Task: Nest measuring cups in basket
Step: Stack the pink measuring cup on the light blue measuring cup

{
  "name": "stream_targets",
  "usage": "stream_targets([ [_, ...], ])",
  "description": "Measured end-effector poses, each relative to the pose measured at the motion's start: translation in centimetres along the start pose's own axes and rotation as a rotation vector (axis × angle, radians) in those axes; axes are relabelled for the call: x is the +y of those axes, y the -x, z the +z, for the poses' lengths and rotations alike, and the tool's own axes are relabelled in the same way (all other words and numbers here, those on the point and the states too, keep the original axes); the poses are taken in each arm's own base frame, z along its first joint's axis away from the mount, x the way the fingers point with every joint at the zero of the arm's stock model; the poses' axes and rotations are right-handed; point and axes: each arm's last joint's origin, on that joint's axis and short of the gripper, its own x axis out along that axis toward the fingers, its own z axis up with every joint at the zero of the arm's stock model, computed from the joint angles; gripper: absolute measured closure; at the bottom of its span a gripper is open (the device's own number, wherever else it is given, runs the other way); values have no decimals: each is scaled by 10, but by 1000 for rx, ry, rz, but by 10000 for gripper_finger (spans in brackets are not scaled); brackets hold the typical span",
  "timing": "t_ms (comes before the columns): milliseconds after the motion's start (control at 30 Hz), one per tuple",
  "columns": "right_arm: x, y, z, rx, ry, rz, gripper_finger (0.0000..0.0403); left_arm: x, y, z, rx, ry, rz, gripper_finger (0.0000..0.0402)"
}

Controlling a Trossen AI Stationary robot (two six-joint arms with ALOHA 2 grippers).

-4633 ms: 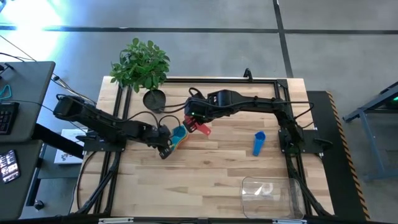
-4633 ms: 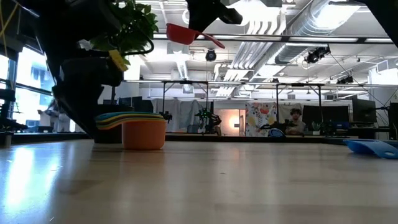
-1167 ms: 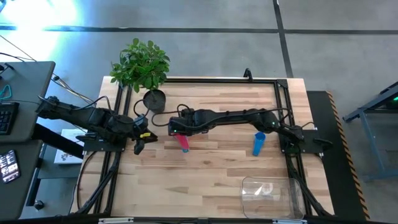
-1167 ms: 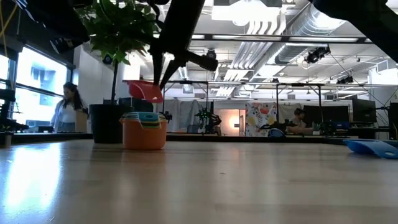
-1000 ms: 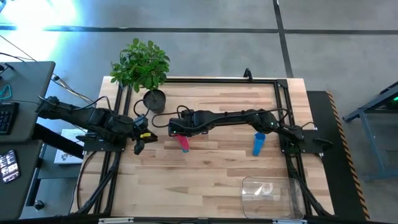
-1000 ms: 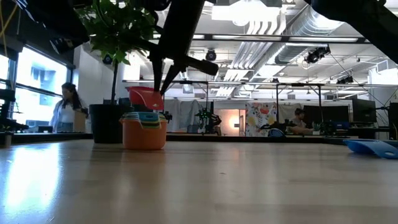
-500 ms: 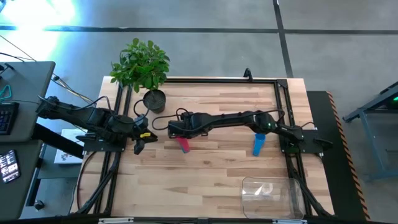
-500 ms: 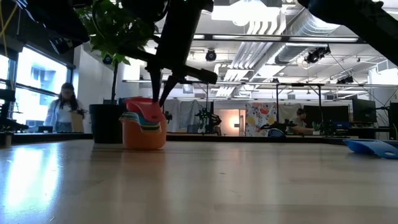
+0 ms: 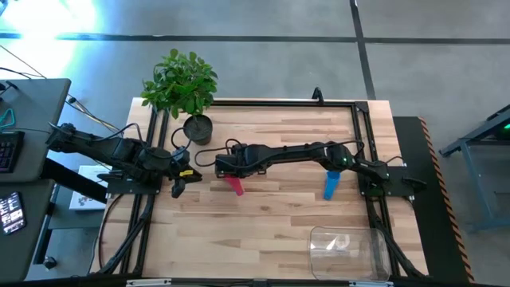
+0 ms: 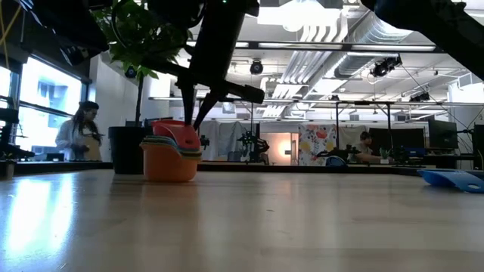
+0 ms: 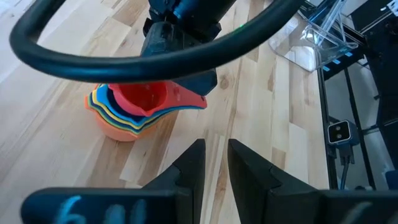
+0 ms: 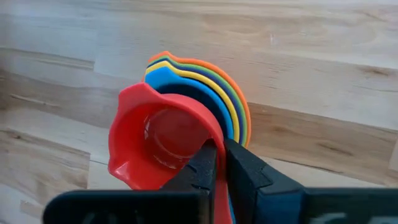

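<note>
A stack of nested measuring cups [image 12: 205, 93], orange outermost, stands on the wooden table left of centre [image 10: 170, 162]. A red cup [image 12: 158, 140] sits tilted in the top of it, with my right gripper [image 12: 219, 149] shut on it from above [image 9: 227, 169]. A lone blue cup [image 9: 331, 183] lies on the table to the right. The clear basket [image 9: 348, 249] stands at the near right edge, with no cup in it. My left gripper [image 9: 179, 185] waits left of the stack, a narrow gap between its fingers [image 11: 215, 146], touching nothing. My right gripper pinches the red cup between its two fingers where the handle meets the bowl [image 12: 211, 138]. The fingers come steeply from above. The bowl rests tilted inside the stack, and the handle's free end [image 9: 237, 186] sticks out toward the near edge.
A dark plant pot [image 9: 198, 127] with a leafy plant [image 9: 179, 80] stands just beyond the stack at the far left. Bare wood [image 9: 263, 231] lies between the stack and the basket. People show in the room beyond the table.
My right gripper has sunk a long way with the red cup. The cup hung just above the stack a second ago and now sits inside its top, tilted. My left arm has risen.
</note>
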Motion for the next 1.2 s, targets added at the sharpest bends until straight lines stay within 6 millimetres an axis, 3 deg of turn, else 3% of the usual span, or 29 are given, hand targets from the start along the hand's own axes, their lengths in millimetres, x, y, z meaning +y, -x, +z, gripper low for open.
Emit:
stream_targets([
  [300,1,0,2,-21,3,9,340,0,0,0,0,0,0,344],
  [633,1,1,12,86,62,49,335,0,0,0,0,0,0,344],
  [1200,31,26,-45,93,188,319,348,3,0,-4,43,11,30,344],
])
